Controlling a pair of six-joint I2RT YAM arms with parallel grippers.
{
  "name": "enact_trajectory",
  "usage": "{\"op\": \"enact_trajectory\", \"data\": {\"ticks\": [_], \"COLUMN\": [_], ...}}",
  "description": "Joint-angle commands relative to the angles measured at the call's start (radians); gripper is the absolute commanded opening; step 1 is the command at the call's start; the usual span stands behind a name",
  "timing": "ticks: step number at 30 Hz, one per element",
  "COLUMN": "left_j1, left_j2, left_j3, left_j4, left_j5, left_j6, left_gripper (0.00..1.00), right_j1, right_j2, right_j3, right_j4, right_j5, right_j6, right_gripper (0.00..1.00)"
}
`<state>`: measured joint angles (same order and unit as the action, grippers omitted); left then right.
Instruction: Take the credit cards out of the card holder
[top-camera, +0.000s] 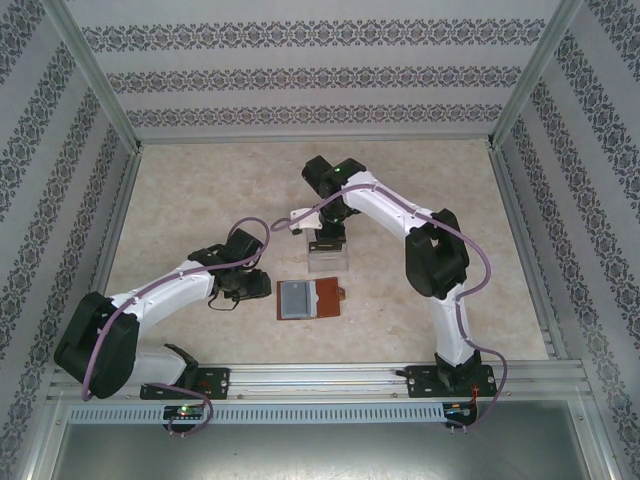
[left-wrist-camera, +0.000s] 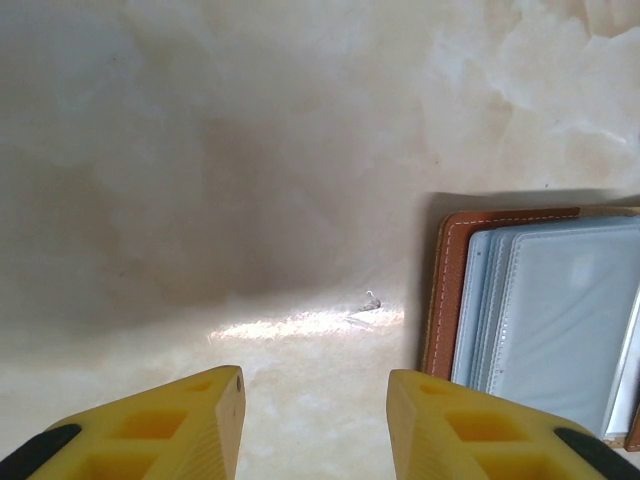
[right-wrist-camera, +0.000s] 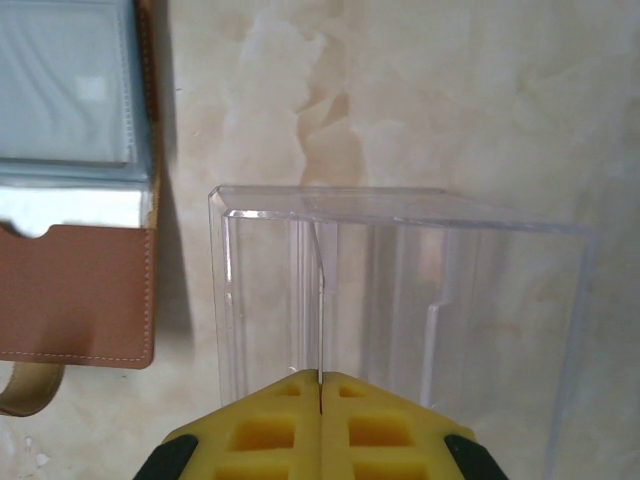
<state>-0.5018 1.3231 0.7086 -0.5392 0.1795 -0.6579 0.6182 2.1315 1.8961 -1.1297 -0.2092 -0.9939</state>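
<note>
The card holder (top-camera: 310, 298), a reddish-brown leather wallet, lies open and flat on the table with its pale bluish-grey pockets (left-wrist-camera: 560, 310) facing up. My left gripper (left-wrist-camera: 315, 385) hovers open just left of the wallet's stitched edge (left-wrist-camera: 450, 290), nothing between its fingers. It sits beside the wallet in the top view (top-camera: 248, 282). My right gripper (right-wrist-camera: 320, 378) is shut on a thin credit card (right-wrist-camera: 321, 300) seen edge-on. The card stands upright inside a clear plastic tray (right-wrist-camera: 400, 215). The wallet's brown flap (right-wrist-camera: 80, 300) and strap tab lie left of that tray.
The clear tray (top-camera: 327, 262) stands just behind the wallet, under the right wrist (top-camera: 325, 240). Pale marble tabletop (top-camera: 200, 190) spreads out on all sides, bounded by patterned walls and a metal rail along the near edge (top-camera: 320, 378).
</note>
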Motion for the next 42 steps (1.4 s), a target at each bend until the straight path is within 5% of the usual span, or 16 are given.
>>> {"op": "enact_trajectory", "data": {"ticks": [1,22,42], "left_j1": [0.012,0.012,0.012], "left_j2": [0.004,-0.019,-0.038], "left_j3": [-0.001,0.02,0.008], "left_j4": [-0.021,-0.055,-0.062], "left_j5": [0.002,-0.004,-0.011], "left_j6": [0.017,0.018,0.015], "left_gripper": [0.42,0.42,0.42], "right_j1": [-0.02,-0.051,-0.024], "right_j2": [0.035,0.163,0.227], "right_j3": [0.068,0.329,0.337], "right_j4": [-0.012,-0.208,-0.237], "right_j5": [-0.028,-0.064,-0.086], "right_j6": [-0.009,-0.083,-0.065], "right_gripper": [0.0,0.0,0.0]}}
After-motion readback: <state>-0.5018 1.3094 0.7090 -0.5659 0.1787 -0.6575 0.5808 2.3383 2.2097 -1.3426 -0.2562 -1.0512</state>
